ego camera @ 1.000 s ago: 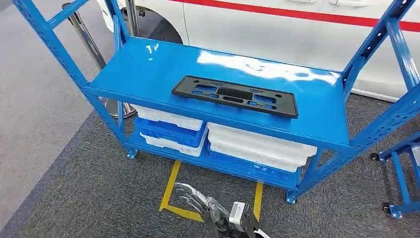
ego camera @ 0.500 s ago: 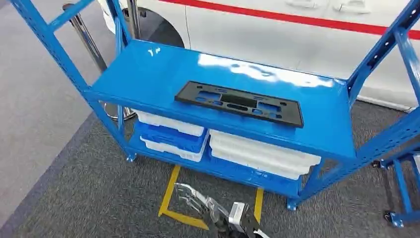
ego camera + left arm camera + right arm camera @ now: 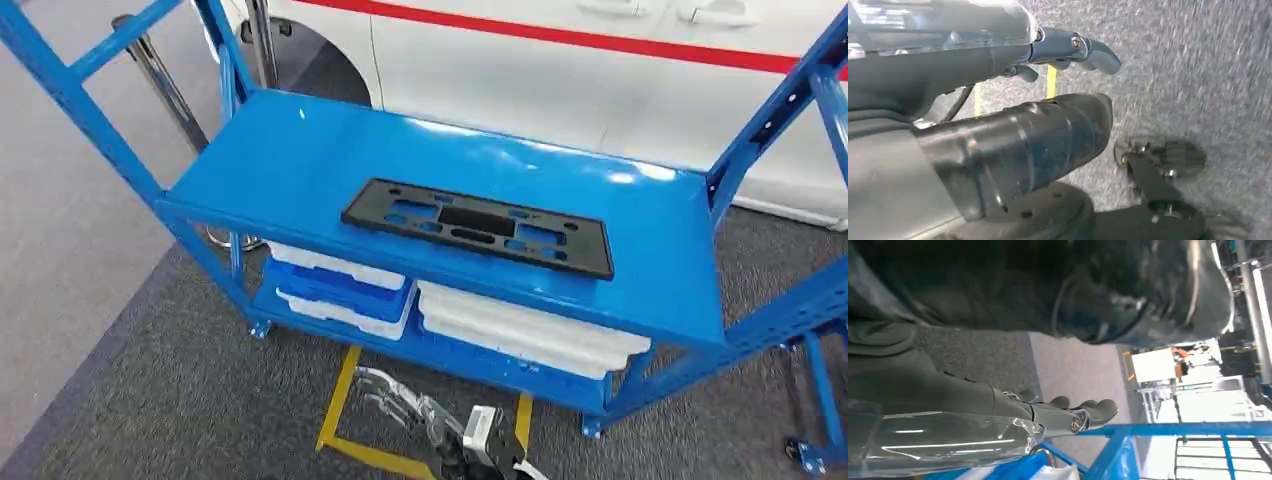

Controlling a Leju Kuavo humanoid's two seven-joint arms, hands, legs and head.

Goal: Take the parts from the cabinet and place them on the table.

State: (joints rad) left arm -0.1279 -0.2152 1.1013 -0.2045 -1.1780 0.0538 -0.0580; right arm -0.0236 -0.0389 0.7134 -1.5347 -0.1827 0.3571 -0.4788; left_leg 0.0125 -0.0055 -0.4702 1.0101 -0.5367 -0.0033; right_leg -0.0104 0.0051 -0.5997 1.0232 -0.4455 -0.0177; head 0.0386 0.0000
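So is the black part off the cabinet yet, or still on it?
Still on it: the black part lies flat on the cabinet's top shelf, with no hand touching it.

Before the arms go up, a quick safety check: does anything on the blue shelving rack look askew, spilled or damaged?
Nothing stands out. The black plastic panel lies flat on the rack's top shelf, fully supported. The white and blue trays sit stacked on the lower shelf. No spill or breakage shows.

One black perforated panel [image 3: 478, 225] lies on the blue rack's top shelf [image 3: 300, 160]; two stacks of white and blue trays [image 3: 338, 285] [image 3: 525, 335] sit on the bottom shelf.
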